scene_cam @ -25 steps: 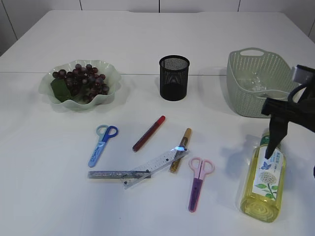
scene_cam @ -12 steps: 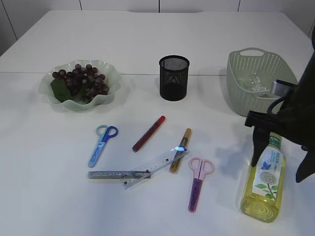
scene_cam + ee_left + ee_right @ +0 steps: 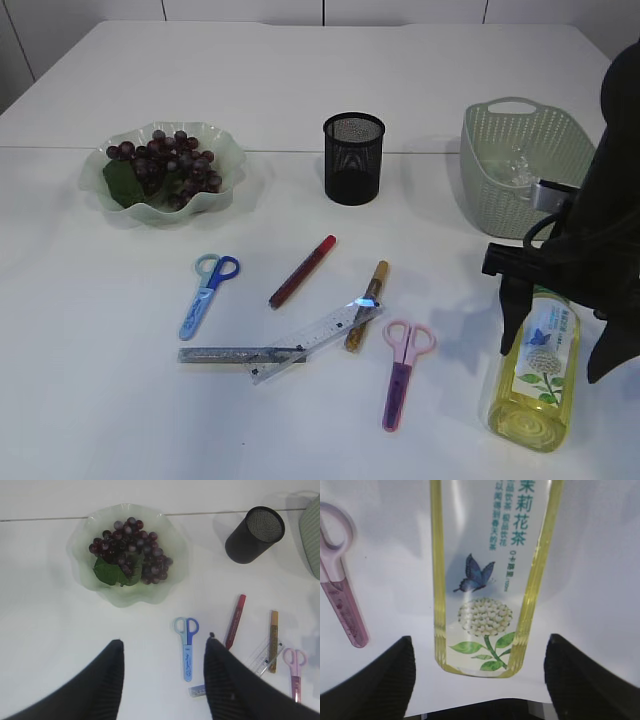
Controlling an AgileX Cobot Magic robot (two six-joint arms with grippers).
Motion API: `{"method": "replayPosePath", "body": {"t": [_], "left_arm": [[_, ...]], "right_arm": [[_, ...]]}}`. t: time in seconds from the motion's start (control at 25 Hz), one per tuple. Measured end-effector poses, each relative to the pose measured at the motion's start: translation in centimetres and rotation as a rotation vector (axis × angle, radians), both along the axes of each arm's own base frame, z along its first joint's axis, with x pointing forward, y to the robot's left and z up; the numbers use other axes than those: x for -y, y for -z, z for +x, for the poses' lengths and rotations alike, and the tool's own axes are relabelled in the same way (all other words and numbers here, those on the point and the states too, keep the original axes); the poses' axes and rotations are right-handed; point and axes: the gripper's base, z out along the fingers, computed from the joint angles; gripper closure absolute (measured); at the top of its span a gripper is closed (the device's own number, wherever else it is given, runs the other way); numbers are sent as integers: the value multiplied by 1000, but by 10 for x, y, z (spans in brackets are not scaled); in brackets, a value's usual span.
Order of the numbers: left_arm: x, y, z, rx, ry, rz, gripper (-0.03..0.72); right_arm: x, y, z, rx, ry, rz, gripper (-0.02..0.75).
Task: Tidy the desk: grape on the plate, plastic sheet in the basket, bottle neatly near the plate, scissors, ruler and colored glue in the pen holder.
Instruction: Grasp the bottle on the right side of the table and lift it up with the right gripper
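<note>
A yellow tea bottle (image 3: 537, 372) lies on its side at the front right; it fills the right wrist view (image 3: 490, 575). My right gripper (image 3: 555, 325) is open, its fingers (image 3: 480, 672) straddling the bottle without touching. Grapes (image 3: 165, 165) lie on the green plate (image 3: 225, 150). Blue scissors (image 3: 208, 292), pink scissors (image 3: 402, 368), two rulers (image 3: 285, 345), a red glue pen (image 3: 302, 270) and a gold glue pen (image 3: 367, 303) lie mid-table. The black pen holder (image 3: 353, 157) stands behind them. A clear plastic sheet (image 3: 515, 165) lies in the basket (image 3: 490, 210). My left gripper (image 3: 162, 652) is open and empty, high above the blue scissors (image 3: 186, 645).
The left wrist view also shows the plate (image 3: 170, 535), pen holder (image 3: 254, 534), red pen (image 3: 235, 620), gold pen (image 3: 273, 640) and pink scissors (image 3: 294, 672). The pink scissors' handle (image 3: 340, 590) lies left of the bottle. The table's front edge is close to the bottle.
My right arm has come down and forward from beside the basket, and its open fingers now straddle the bottle. The objects on the table have not moved.
</note>
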Motion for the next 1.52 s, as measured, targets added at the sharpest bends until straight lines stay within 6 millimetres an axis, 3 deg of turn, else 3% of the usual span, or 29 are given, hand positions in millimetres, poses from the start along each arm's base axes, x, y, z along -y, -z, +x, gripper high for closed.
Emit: {"method": "replayPosePath", "body": {"t": [0.64,1.52], "left_arm": [[0,0,0,0,0,0,309],[0,0,0,0,-1,1,309]], "right_arm": [[-10,3,-2,-8,-38,-13,141],[-8,3,-3,-18,-9,-32,143]]}}
